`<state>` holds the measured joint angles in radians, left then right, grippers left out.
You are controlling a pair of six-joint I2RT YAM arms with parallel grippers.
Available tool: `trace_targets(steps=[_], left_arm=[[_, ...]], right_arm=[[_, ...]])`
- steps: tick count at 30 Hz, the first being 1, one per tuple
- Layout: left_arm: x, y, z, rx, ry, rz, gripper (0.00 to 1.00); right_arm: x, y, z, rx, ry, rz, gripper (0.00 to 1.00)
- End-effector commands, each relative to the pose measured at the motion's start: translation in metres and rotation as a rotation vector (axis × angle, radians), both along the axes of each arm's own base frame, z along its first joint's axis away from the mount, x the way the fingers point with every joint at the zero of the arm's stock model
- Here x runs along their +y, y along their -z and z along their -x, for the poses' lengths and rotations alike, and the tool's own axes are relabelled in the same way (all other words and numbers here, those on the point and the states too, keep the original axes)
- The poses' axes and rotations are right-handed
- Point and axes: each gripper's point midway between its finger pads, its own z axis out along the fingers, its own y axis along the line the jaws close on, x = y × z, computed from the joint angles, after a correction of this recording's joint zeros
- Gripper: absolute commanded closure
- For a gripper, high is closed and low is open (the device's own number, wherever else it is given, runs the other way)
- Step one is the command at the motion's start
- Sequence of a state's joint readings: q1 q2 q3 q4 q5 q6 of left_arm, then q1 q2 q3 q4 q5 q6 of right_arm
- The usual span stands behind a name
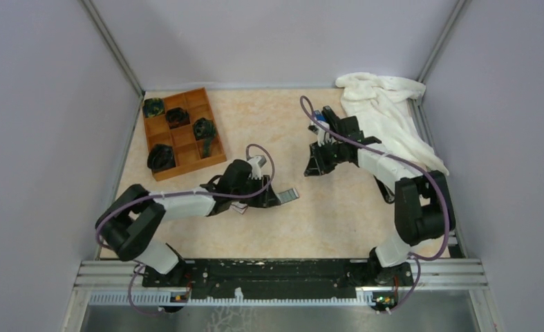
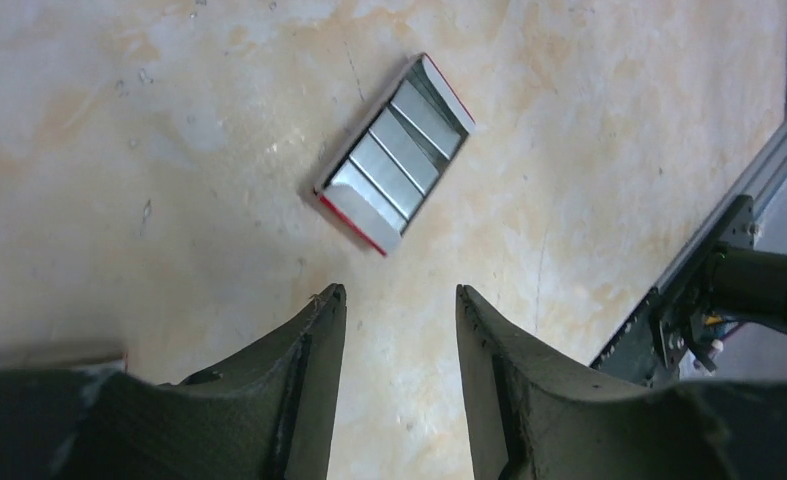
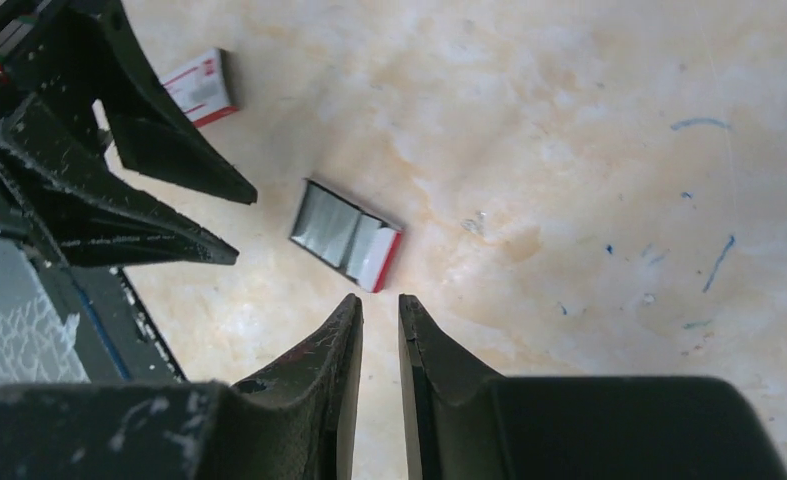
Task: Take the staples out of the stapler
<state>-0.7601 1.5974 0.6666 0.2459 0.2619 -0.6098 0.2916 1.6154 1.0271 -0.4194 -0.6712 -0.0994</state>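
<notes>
Bench [image 1: 338, 214]: marbled beige; open box [image 2: 449, 95] lay toward near edge.
Left pincer [image 2: 399, 295]: agape, empty, just short of the box.
Right pincer [image 3: 381, 300]: barely ajar, empty.
Stapler: couldn't spot it!
Tip: likely needed finding first, then pinning before easing staples out.

Bench [image 1: 324, 214]: showing cream-and-peach marbling, carrying a few blue pen marks [image 3: 719, 260].
Staples [image 2: 399, 150]: gleaming silvery-grey.
Open box [image 2: 349, 212]: showing white walls edged in red.
Second box [image 3: 201, 85]: showing white with red print.
Divided tray [image 1: 189, 166]: showing orange-brown; dark pieces [image 1: 162, 158] inside looking black-green.
Cloth [image 1: 386, 111]: showing plain white.
Left gripper [image 2: 399, 292], right gripper [image 3: 379, 300]: appearing matt black, scuffed pale.
Cables [image 1: 117, 211]: showing purple.
</notes>
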Motion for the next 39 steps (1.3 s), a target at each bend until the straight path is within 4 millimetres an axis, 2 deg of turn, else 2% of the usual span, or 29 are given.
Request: trace_targets(steps=[1, 4, 5, 8, 10, 11, 14, 18, 21, 29, 35, 39], left_arm=[[0.013, -0.042, 0.010, -0.149, 0.056, 0.056, 0.49], [0.037, -0.056, 0.012, -0.256, 0.016, 0.023, 0.49], [0.048, -0.055, 0.012, -0.275, -0.013, -0.006, 0.48], [0.084, -0.051, 0.006, -0.318, -0.153, -0.087, 0.38], [0.104, -0.039, 0.004, -0.281, -0.229, -0.137, 0.23], [0.112, -0.031, 0.005, -0.248, -0.254, -0.163, 0.20], [0.128, -0.011, 0.007, -0.161, -0.297, -0.227, 0.17], [0.139, 0.006, 0.008, -0.117, -0.318, -0.276, 0.16], [0.139, 0.012, 0.006, -0.097, -0.313, -0.276, 0.17], [0.120, 0.021, 0.010, -0.020, -0.227, -0.229, 0.23], [0.094, 0.009, 0.025, 0.051, -0.132, -0.107, 0.34], [0.070, -0.007, 0.035, 0.073, -0.054, 0.036, 0.35]], right_arm=[[0.015, -0.047, 0.015, -0.138, -0.163, -0.125, 0.80], [0.019, -0.061, 0.024, -0.183, -0.223, -0.170, 0.79], [0.019, -0.066, 0.026, -0.199, -0.236, -0.182, 0.79], [0.020, -0.077, 0.030, -0.235, -0.257, -0.198, 0.79], [0.019, -0.079, 0.031, -0.250, -0.257, -0.194, 0.79], [0.019, -0.079, 0.031, -0.254, -0.256, -0.191, 0.79], [0.018, -0.079, 0.031, -0.252, -0.256, -0.191, 0.79], [0.018, -0.079, 0.032, -0.252, -0.258, -0.193, 0.79], [0.019, -0.079, 0.033, -0.250, -0.261, -0.193, 0.79], [0.019, -0.079, 0.033, -0.248, -0.263, -0.196, 0.79], [0.019, -0.079, 0.033, -0.248, -0.263, -0.196, 0.79], [0.019, -0.079, 0.034, -0.245, -0.263, -0.196, 0.79]])
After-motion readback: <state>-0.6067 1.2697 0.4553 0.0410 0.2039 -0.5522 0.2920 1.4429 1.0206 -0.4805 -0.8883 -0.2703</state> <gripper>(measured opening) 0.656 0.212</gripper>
